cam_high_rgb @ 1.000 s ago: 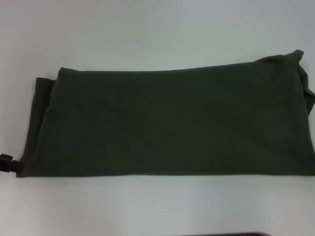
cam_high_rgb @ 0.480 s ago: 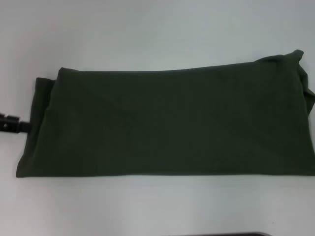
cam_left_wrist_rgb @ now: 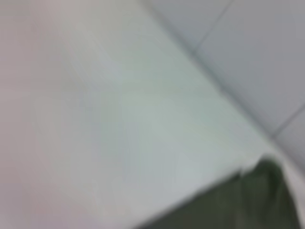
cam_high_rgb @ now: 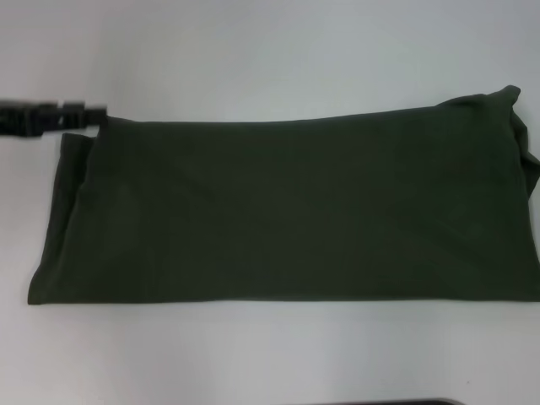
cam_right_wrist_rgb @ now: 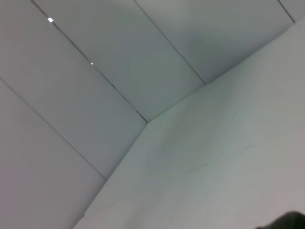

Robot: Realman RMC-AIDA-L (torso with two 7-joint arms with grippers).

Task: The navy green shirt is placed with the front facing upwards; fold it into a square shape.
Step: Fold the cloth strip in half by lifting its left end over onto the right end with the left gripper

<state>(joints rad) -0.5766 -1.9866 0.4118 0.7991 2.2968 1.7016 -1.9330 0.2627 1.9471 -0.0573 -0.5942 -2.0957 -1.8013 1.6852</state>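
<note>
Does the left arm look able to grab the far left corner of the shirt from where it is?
Probably yes. The left gripper sits right at the far left corner of the shirt, which lies flat on the table, and nothing stands between them. Whether its fingers are open is unclear.

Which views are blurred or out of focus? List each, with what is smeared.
Head view: the left claw at the far left corner of the dark olive-green folded cotton shirt is streaked by motion blur; shirt and white table are fairly sharp. Left wrist view: wholly soft, the shirt's edge smeared. Right wrist view: sharpest, showing table and floor tile seams.
</note>
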